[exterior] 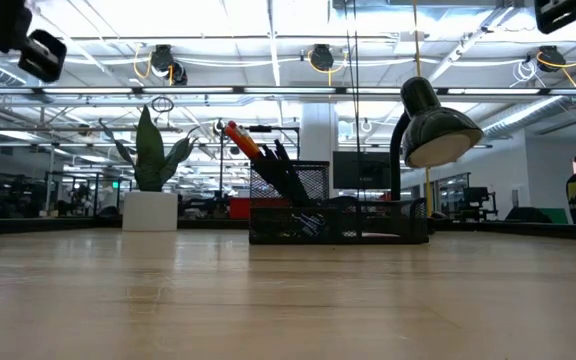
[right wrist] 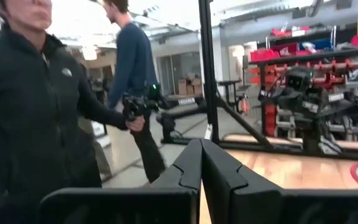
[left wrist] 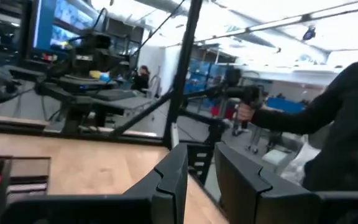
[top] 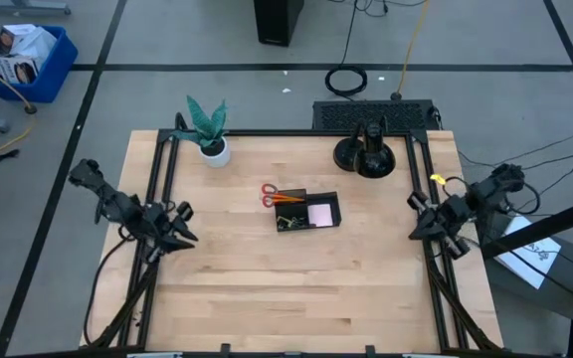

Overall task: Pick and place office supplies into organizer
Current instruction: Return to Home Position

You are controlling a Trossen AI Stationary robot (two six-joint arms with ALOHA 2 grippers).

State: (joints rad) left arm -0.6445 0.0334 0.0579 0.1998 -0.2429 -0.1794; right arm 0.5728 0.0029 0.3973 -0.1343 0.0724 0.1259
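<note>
Organizer (top: 338, 211) sits near the table's middle, a little toward 12 o'clock in the high view, clear of both arms. Red scissors (top: 268, 195) poke out of its 10 o'clock corner, with orange pencils (top: 291, 198) lying along the 12 o'clock side. A pink pad (top: 319, 214) fills the compartment on the 3 o'clock side. Small dark and yellowish pieces (top: 286, 224) lie in the 7 o'clock compartment; I cannot tell them apart. In the low view the organizer (exterior: 368, 222) is a mesh box, with a pencil (exterior: 243, 140) and dark pens leaning toward 11 o'clock.

The left gripper (top: 180, 227) hangs over the table's 9 o'clock edge. In its wrist view the fingers (left wrist: 173, 180) stand a narrow gap apart, holding nothing. The right gripper (top: 421, 219) hangs over the 3 o'clock edge. In its wrist view its fingers (right wrist: 219, 177) press together, empty.

A plant (top: 208, 129) stands at 11 o'clock and a lamp (top: 366, 151) at 1 o'clock. Beyond the table, a person in a dark jacket (right wrist: 36, 124) grips a handle.
</note>
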